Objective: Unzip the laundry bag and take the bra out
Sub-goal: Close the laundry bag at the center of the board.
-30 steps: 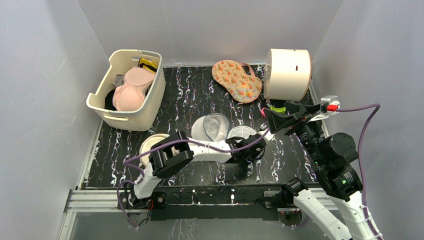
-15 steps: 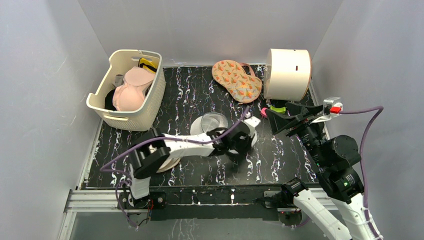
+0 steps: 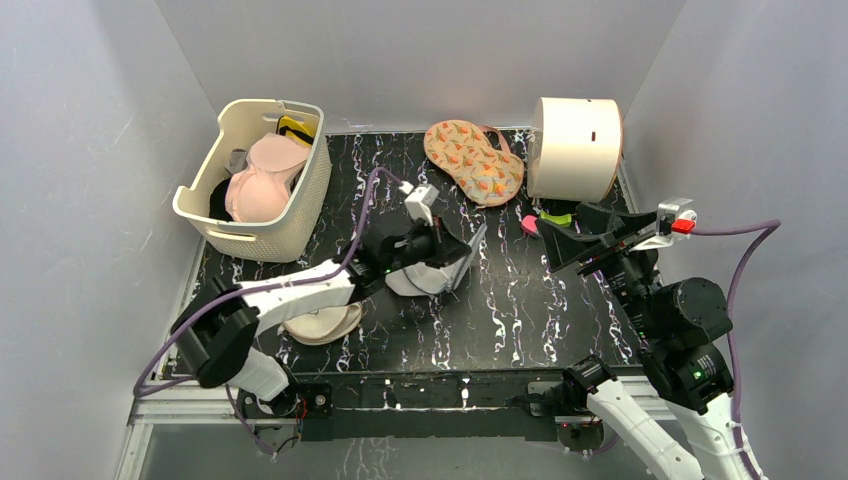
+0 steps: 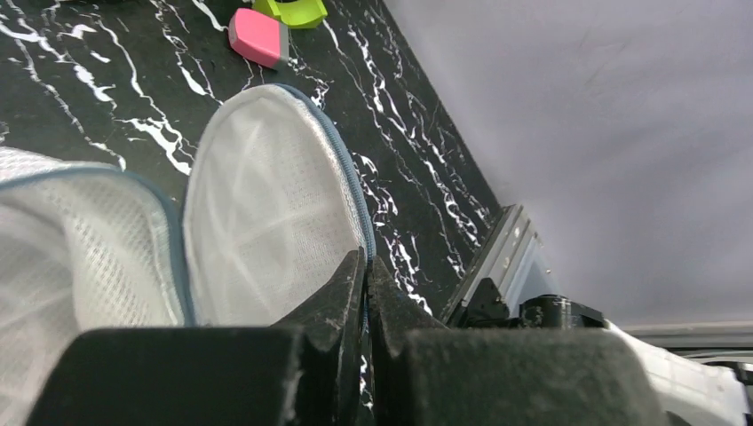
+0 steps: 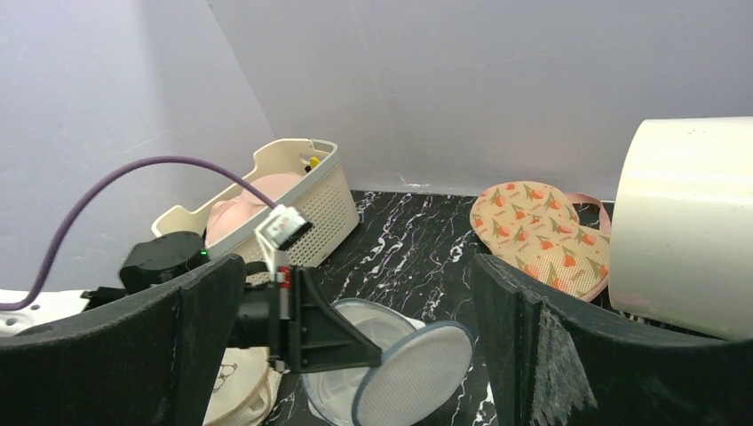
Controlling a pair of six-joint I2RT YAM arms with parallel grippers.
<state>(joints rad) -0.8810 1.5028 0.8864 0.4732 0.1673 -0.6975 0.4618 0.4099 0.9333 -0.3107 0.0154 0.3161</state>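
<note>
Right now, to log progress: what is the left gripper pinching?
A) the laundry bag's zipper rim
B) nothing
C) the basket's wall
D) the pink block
A: the left gripper is closed on the grey rim of the laundry bag, on its open half.

Bag (image 4: 266, 204): white mesh, grey-blue rim. Table (image 3: 540, 300): black, white veining. Basket (image 3: 305, 205): cream. Bra (image 3: 262, 180): pinkish-beige. Pad (image 3: 475, 162): tan, orange print.

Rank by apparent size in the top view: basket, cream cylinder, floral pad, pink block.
1. basket
2. cream cylinder
3. floral pad, though the cylinder stands taller, nearer the camera, so this pair is unsure
4. pink block, clearly smallest
</note>
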